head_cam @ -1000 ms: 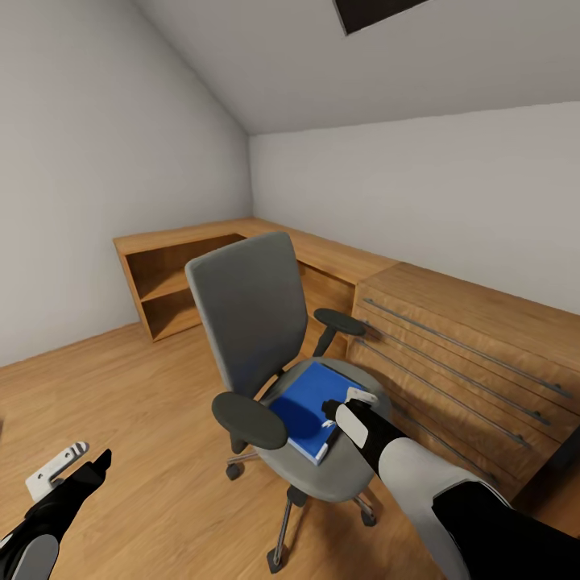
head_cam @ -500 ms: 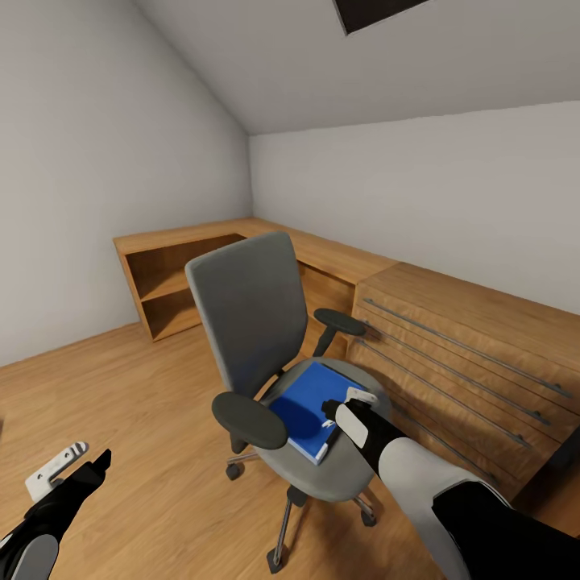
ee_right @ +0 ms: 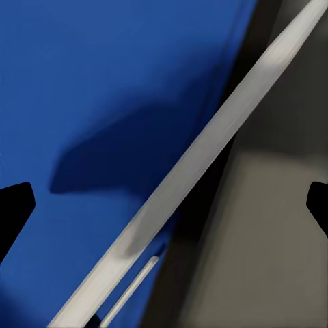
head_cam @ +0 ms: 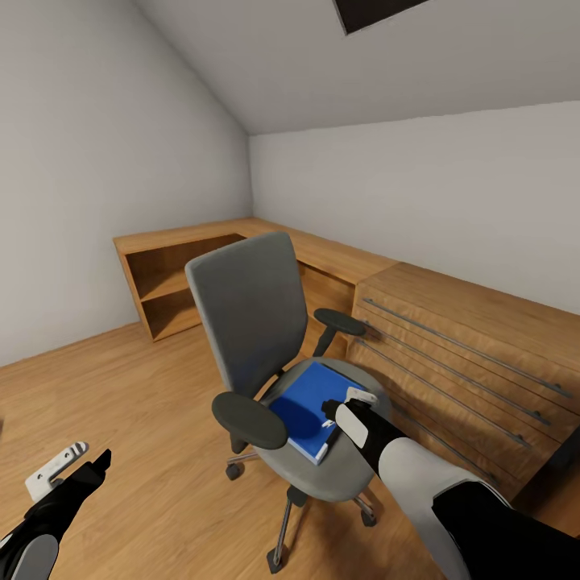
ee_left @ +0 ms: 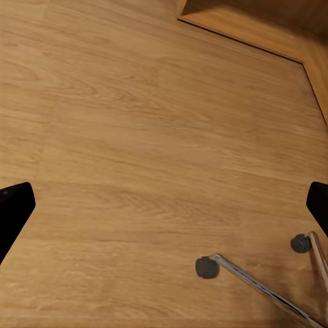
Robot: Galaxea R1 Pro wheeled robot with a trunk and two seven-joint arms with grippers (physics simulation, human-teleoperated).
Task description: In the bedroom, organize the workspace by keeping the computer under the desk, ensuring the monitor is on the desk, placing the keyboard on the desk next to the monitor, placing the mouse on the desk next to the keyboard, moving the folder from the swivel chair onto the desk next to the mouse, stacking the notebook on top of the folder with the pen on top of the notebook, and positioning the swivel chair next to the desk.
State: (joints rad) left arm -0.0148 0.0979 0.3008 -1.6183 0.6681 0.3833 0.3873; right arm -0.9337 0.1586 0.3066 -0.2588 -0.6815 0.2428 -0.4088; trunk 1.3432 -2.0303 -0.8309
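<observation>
Lying folder (head_cam: 304, 409) aslant on swivel chair (head_cam: 250, 322)

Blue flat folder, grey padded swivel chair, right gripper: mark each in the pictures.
Blue flat folder (head_cam: 300, 412): head view, on its bare blue cover.
Grey padded swivel chair (head_cam: 250, 314): head view, middle of the backrest.
Right gripper (head_cam: 345, 400): head view, between its fingertips, at the folder's edge.
</observation>
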